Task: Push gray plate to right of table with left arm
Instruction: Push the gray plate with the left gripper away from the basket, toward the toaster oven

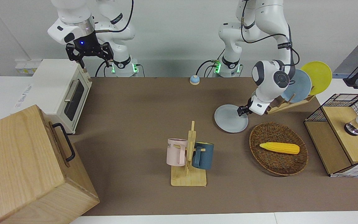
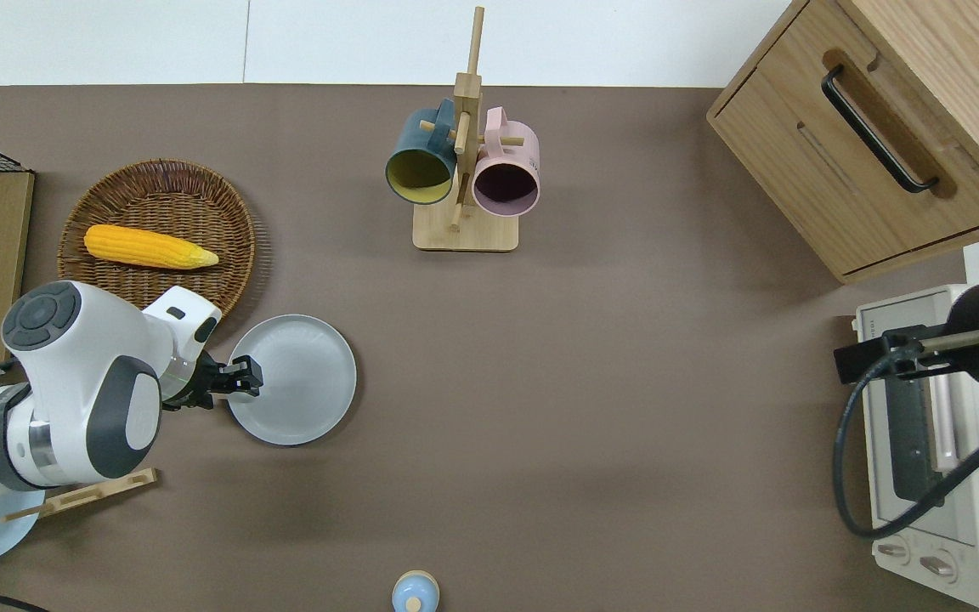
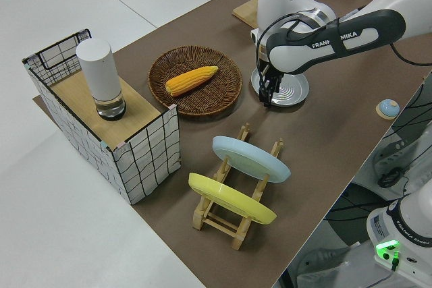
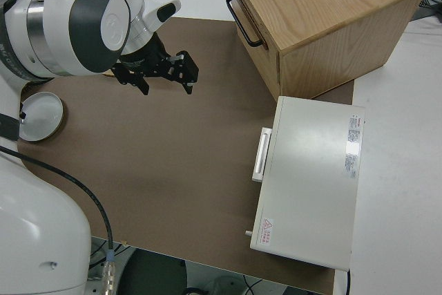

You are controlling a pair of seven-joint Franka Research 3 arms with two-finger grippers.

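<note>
The gray plate (image 1: 228, 119) (image 2: 298, 378) (image 3: 289, 91) lies flat on the brown table (image 1: 135, 124), toward the left arm's end and nearer to the robots than the wicker basket. My left gripper (image 1: 242, 110) (image 2: 245, 376) (image 3: 268, 94) is low at the plate's rim, on the side toward the left arm's end of the table, with its fingers still apart but closing and nothing held. The right arm is parked, its gripper (image 1: 90, 60) (image 4: 164, 82) open.
The wicker basket (image 1: 253, 137) (image 2: 158, 166) holds a corn cob (image 1: 280, 148). A mug rack (image 1: 189, 177) (image 2: 464, 234) stands mid-table. A dish rack with a sky-blue plate (image 1: 300, 85) and a yellow plate (image 1: 318, 76), a wire crate (image 1: 337, 102), a toaster oven (image 1: 64, 90) and a wooden cabinet (image 1: 20, 168) line the ends.
</note>
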